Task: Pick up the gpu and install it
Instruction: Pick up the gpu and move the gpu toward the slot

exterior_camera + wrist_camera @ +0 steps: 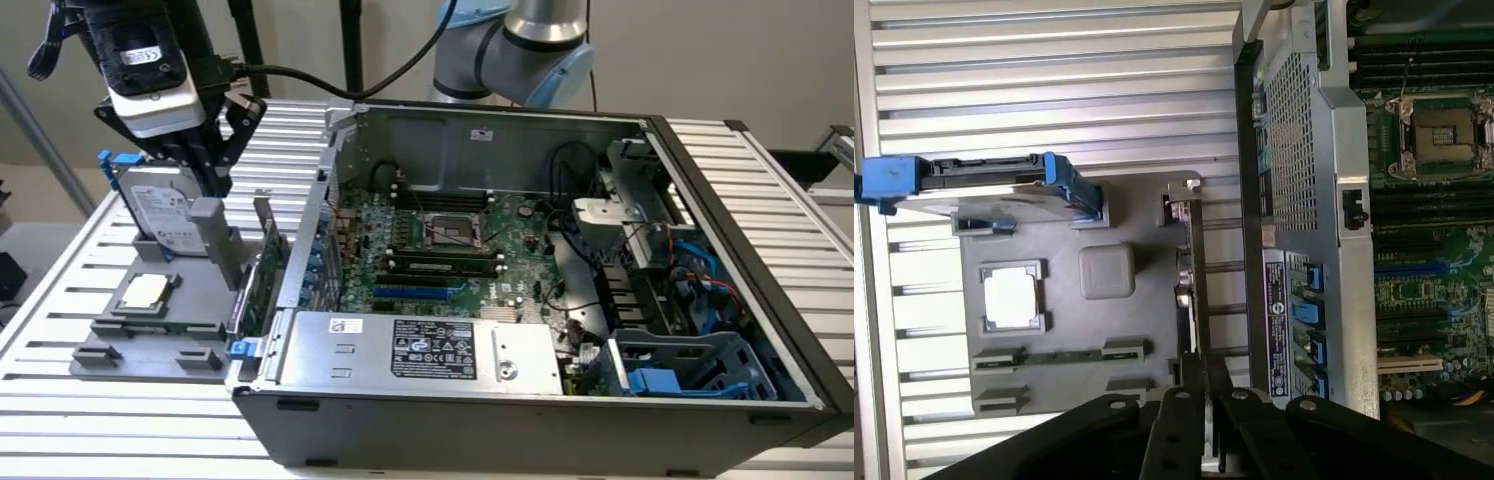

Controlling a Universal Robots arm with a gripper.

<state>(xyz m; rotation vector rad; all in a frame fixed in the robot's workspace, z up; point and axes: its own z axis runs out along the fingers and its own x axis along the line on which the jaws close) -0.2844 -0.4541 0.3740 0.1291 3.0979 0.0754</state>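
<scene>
Pincer [1204, 400] hangs empty, lined up over the upright gpu [1192, 270], we judge for an edge grasp; its opening we cannot tell.

wall [747, 60]: beige | table [120, 430]: ribbed metal slats (silver) | light: even

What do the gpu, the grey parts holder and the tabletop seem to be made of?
The gpu looks like a thin dark circuit board with a bare metal end bracket that glints silver. The grey parts holder is matte with no shine, probably plastic. The tabletop is ribbed silver slats, likely brushed aluminium.
</scene>
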